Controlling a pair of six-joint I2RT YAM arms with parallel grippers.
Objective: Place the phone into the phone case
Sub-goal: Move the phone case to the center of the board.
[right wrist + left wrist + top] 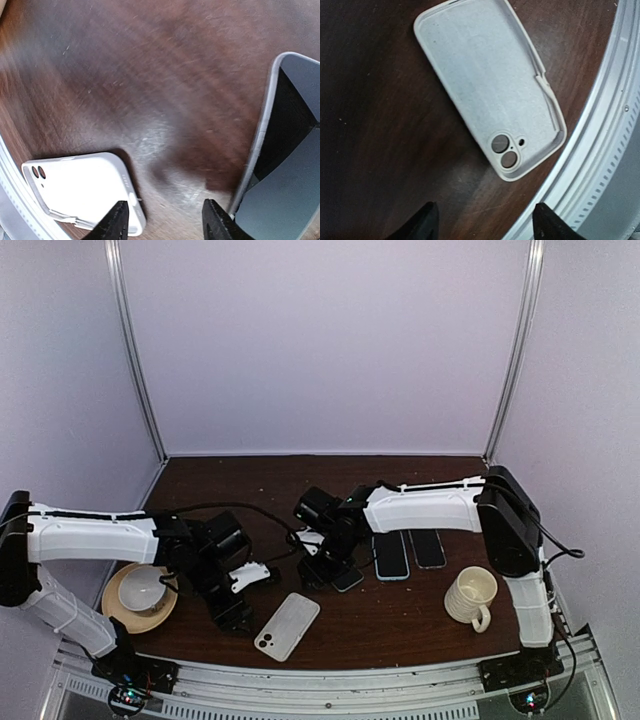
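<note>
The white phone case lies open side up near the table's front edge. In the left wrist view it shows its pale lining and camera cutout. My left gripper is open and empty just left of the case; its midpoint hovers off the case's camera end. My right gripper is open and empty over bare table. A phone with a silvery edge lies just right of its fingers, and the case lies to their left. A dark phone lies beside the right gripper.
Two more phones lie side by side right of centre. A cream mug stands at the right. A cup on a saucer stands at the left. The metal front rail runs close to the case.
</note>
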